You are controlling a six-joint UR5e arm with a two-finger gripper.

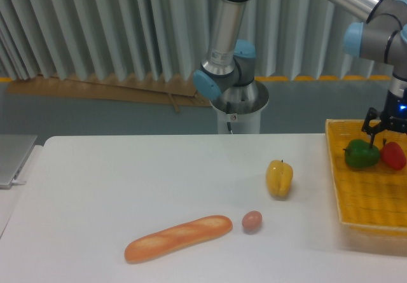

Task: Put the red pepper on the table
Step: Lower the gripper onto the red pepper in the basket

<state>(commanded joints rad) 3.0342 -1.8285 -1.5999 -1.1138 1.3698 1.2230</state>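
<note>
Glossy red pepper inside basket, off the white table.

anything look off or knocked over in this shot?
Nothing stands out. The red pepper and green pepper sit in the yellow basket; the yellow pepper, egg and bread lie intact on the table.
</note>
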